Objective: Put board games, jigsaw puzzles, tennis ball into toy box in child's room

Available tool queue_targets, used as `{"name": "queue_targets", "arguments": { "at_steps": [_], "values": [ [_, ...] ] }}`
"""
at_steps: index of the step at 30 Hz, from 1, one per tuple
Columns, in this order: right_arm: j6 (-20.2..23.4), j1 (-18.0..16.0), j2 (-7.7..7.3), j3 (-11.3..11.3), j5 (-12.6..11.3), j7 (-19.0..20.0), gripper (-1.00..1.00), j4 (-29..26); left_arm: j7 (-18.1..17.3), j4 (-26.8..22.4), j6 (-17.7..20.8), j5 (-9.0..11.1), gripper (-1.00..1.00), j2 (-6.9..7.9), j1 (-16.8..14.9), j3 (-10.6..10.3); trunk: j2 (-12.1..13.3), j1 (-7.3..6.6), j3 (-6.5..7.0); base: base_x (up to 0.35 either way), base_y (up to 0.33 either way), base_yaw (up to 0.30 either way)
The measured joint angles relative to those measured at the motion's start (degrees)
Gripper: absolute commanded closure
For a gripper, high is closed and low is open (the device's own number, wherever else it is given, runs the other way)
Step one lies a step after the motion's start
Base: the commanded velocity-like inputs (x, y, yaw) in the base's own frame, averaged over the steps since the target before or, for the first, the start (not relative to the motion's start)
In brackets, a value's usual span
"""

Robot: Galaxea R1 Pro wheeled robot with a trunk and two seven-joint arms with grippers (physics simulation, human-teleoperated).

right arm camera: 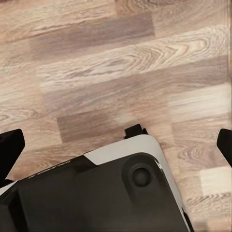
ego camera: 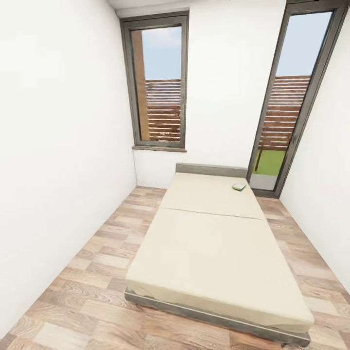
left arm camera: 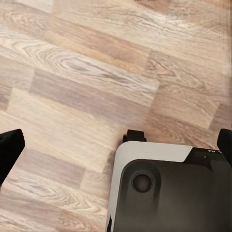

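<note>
Head view looks down a narrow room w/ white walls and a wood-plank floor [ego camera: 92, 272]. The bed [ego camera: 218, 248] runs lengthwise from the near floor to the far wall, beige mattress bare except for one game [ego camera: 238, 186], a small flat green-white box lying near the headboard [ego camera: 211, 170], on the mattress's right side close to its edge. Cover detail too small to read. Behind the bed, a tall window [ego camera: 158, 82] on the far wall and a glass door [ego camera: 296, 97] to its right, both showing a slatted fence outside. Left wrist view: left gripper [left arm camera: 116, 145] hangs over the floor, dark fingertips [left arm camera: 9, 147] at opposite edges of the picture, so jaws wide apart, nothing between them; the robot's base [left arm camera: 169, 188], white and black, sits below. Right wrist view: right gripper [right arm camera: 118, 145] likewise over floor planks, fingertips [right arm camera: 10, 145] far apart, empty, w/ the base [right arm camera: 96, 193] under it.
</note>
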Motion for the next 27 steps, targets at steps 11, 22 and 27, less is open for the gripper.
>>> {"name": "queue_targets", "arguments": {
  "at_steps": [11, 22, 27],
  "values": [
    [0.0, 0.2, -0.28, 0.0, 0.0, 0.0, -1.0, 0.0, 0.0, 0.0, 0.0, 0.0, -1.0, -0.04, 0.0, 0.0, 0.0, 0.0, 0.0, -0.007, 0.0, -0.279],
    [-0.1, 0.3, -0.42, 0.0, -0.1, 0.0, -1.0, 0.0, 0.0, 0.0, 0.0, -0.1, -1.0, -0.06, 0.0, 0.0, 0.0, 0.0, 0.0, 0.0, 0.0, -0.279],
    [-0.1, 0.3, -0.52, -0.1, -0.1, 0.0, -1.0, 0.0, 0.0, 0.0, 0.0, -0.1, -1.0, -0.06, 0.0, 0.0, 0.0, 0.0, -0.01, 0.0, 0.0, -0.279]
  ]
}}
